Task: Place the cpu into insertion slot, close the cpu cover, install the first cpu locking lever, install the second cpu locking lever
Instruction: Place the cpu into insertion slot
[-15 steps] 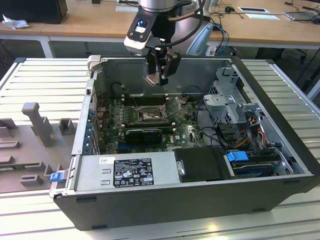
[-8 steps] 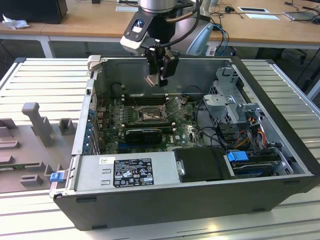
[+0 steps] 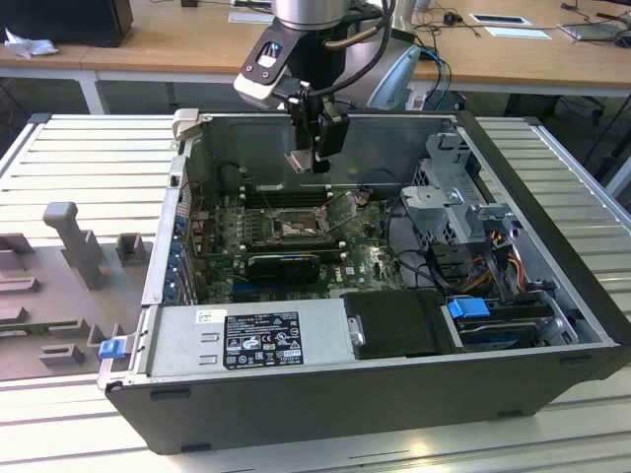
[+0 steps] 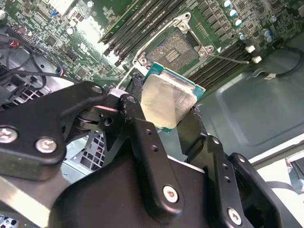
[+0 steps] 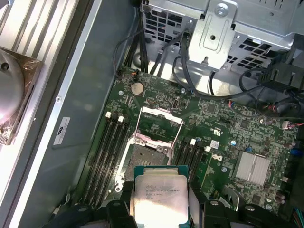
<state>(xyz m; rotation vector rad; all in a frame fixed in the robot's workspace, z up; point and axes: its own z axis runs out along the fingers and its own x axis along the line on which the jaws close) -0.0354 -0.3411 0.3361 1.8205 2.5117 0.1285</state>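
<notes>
- The claw [image 4: 164, 105] is clenched on the cpu [image 5: 159, 197], gripping its edges between two black fingers [image 4: 142, 133].
- The cpu hangs above the open computer case [image 3: 394, 394], over the insertion slot [image 5: 147, 153], not touching it.
- The cpu cover [image 5: 160, 116] lies flipped open beside the insertion slot.

Clear air lies between the gripper [image 3: 315, 155] (chip [image 5: 160, 197] clamped in it) and the open socket [image 5: 145, 156]; memory sticks [image 5: 107, 152] flank it, the flipped-back cover [image 5: 159, 116] and cables [image 5: 142, 52] stand just beyond.
</notes>
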